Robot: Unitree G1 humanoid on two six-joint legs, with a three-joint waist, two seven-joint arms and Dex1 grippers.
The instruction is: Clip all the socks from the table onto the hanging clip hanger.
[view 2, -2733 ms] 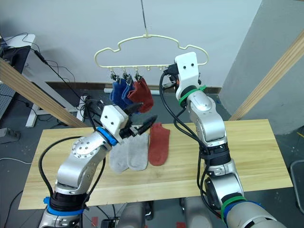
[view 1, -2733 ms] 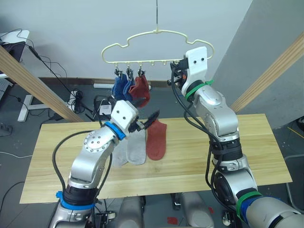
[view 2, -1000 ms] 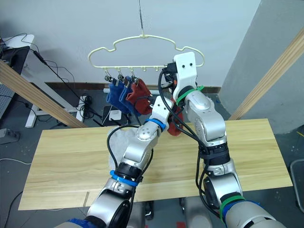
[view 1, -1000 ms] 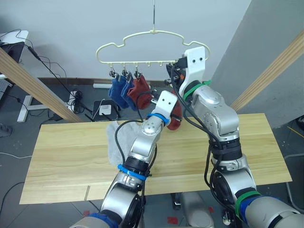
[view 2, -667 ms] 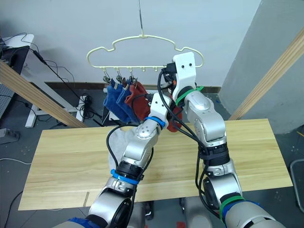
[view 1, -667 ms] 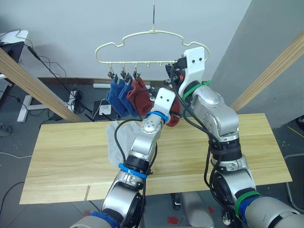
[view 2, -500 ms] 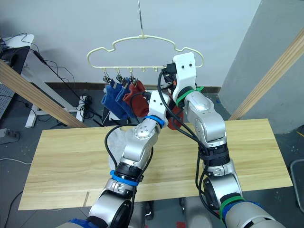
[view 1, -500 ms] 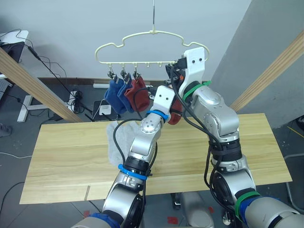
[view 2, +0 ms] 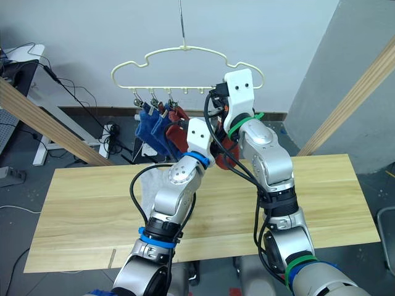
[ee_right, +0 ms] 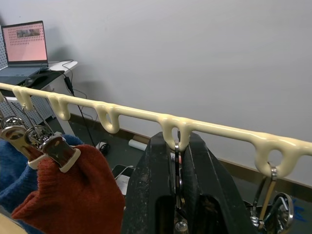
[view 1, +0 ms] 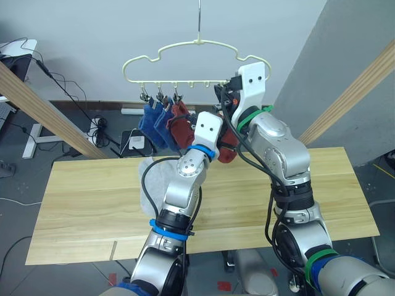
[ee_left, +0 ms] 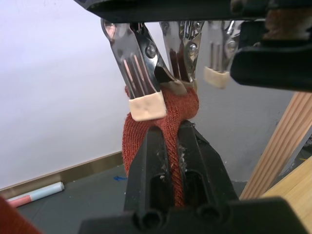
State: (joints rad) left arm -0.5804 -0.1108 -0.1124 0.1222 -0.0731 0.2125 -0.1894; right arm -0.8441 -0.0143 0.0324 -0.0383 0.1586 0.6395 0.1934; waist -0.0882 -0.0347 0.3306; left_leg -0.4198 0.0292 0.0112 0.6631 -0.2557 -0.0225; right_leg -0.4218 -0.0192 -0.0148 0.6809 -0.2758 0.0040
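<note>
The long light wooden plank counter (view 1: 80, 203) carries light grey knit socks (view 1: 150, 179) below the left fingers. Above hangs the cream-yellow cloud-shaped wire clip hanger (view 1: 162, 50); the right gripper (ee_right: 178, 183), fingers pressed together, pinches a metal clip (ee_right: 178, 170). The left gripper (ee_left: 171, 161) pinches a rust red knit sock (ee_left: 165, 114) just under an open clip.

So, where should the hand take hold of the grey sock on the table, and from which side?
Probably at its far end, from above and from the robot's left. The grey sock lies flat on the table, so a top-down pinch of the fabric suits it, and its left side is in the open.
</note>
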